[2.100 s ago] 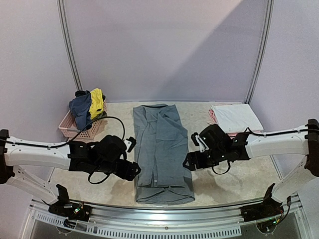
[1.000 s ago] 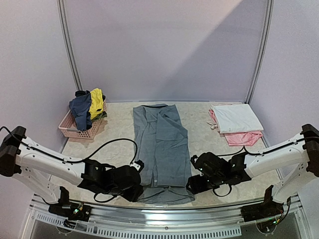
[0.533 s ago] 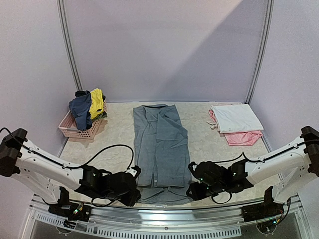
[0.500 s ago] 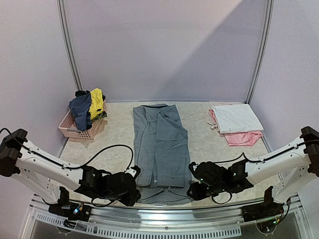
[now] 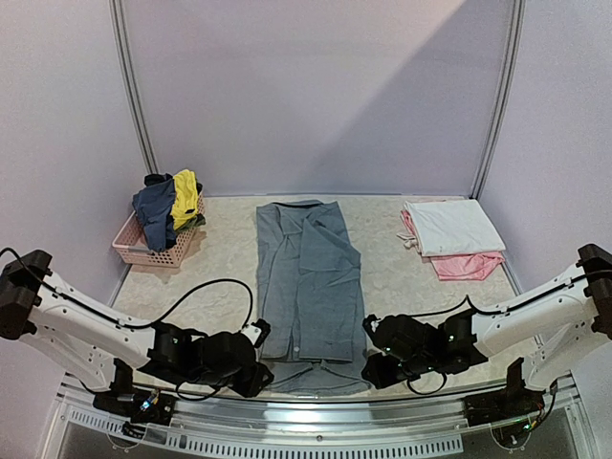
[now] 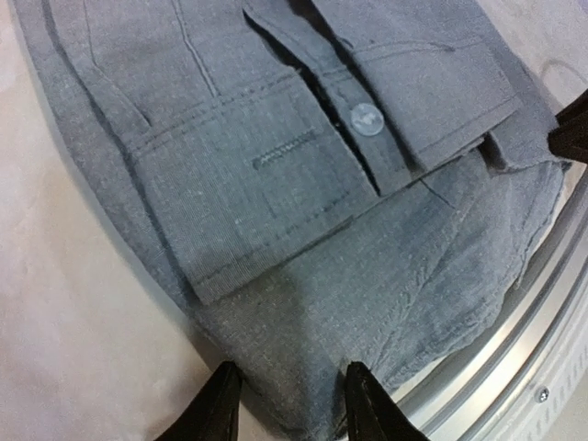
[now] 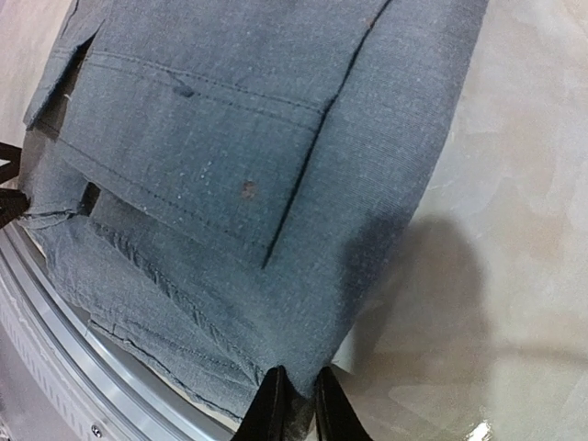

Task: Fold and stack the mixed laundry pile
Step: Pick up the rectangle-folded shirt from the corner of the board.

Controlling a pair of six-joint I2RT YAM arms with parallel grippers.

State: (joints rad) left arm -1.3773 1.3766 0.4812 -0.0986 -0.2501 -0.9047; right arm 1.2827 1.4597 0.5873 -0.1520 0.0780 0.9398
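Grey shirt (image 5: 311,277): flat on the desk (image 5: 220,258), hem at the near edge.
Left hand (image 6: 292,409): half-wide, astride one hem corner, not pinching.
Right hand (image 7: 296,411): narrow, pinching the opposite corner.
Risk: uneven grip; lifting now may drag one side, skewing the fold.

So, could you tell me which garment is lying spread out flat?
The grey shirt mid-table; the rest are bunched in the basket or folded far right.
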